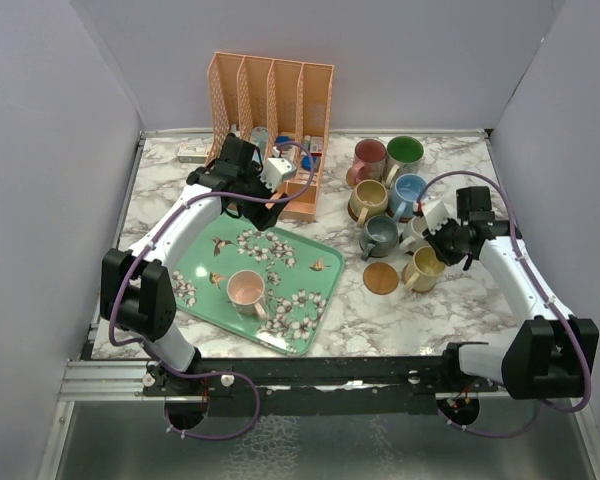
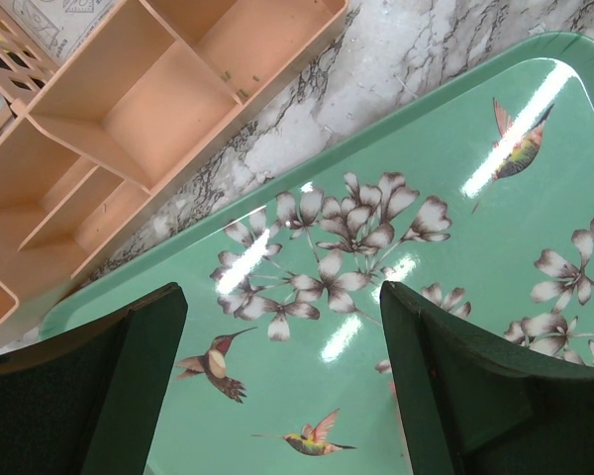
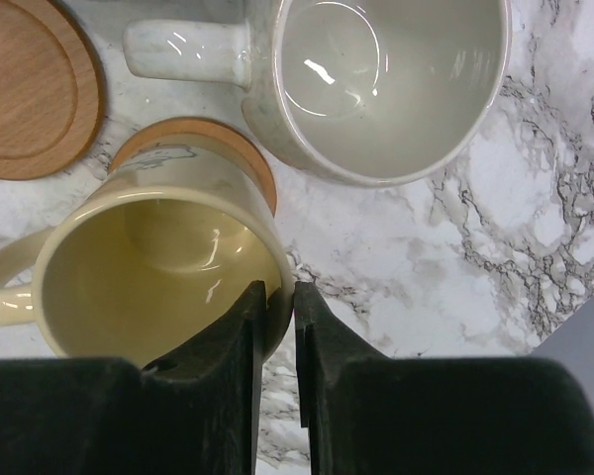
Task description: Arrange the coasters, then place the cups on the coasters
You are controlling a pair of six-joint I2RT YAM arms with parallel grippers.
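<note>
My right gripper (image 3: 280, 292) is shut on the rim of the yellow cup (image 3: 148, 277), one finger inside and one outside its wall. A brown coaster (image 3: 193, 134) shows under that cup's far side. Another coaster (image 3: 30, 89) lies bare to its left, and a cream cup (image 3: 396, 79) stands just beyond. From above, the yellow cup (image 1: 423, 268) sits beside the bare coaster (image 1: 381, 277). Maroon (image 1: 368, 158), green (image 1: 403, 153), blue (image 1: 408, 193), tan (image 1: 368, 200) and grey-blue (image 1: 378, 236) cups cluster behind. My left gripper (image 2: 282, 307) hangs open over the tray, holding nothing.
A green floral tray (image 1: 310, 300) lies at front left with a pink cup (image 1: 245, 289) on it. A peach file organizer (image 1: 270, 100) stands at the back, close to my left arm. Grey walls enclose the marble table on three sides.
</note>
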